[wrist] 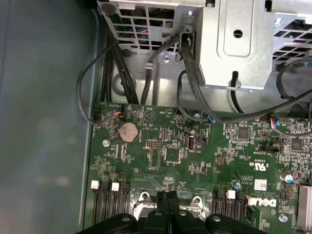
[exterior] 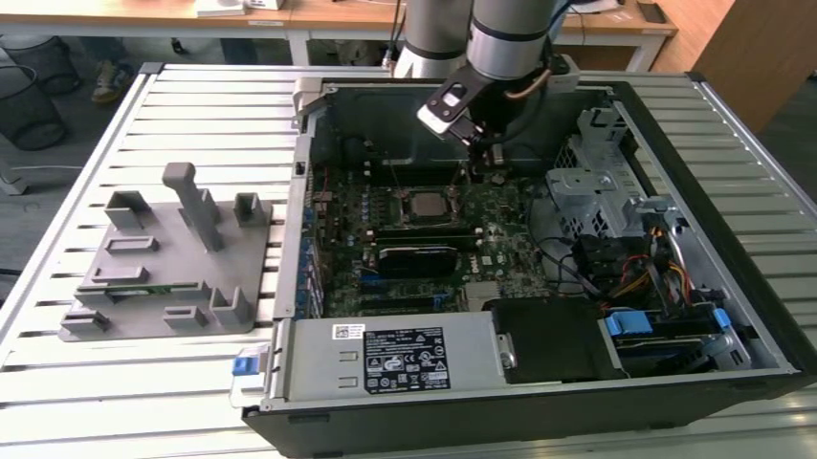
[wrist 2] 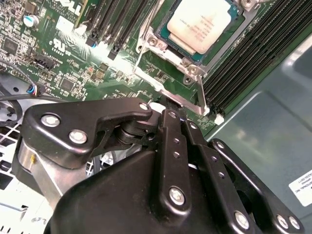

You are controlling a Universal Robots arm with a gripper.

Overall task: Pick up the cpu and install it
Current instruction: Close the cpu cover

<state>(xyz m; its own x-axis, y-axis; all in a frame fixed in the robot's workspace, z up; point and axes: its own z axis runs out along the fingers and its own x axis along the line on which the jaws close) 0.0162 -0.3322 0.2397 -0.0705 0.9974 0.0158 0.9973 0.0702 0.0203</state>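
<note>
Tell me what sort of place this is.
Probably a robotics lab or workshop set up for computer assembly: an open computer case sits on a slatted metal table beside a grey fixture, with wooden desks behind.

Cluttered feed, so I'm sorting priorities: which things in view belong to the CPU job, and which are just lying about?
Job: cpu, lying in the motherboard socket; gripper, shut, close by that socket.
Lying about: grey fixture on the table; power supply; drive cage; loose cables.
</note>
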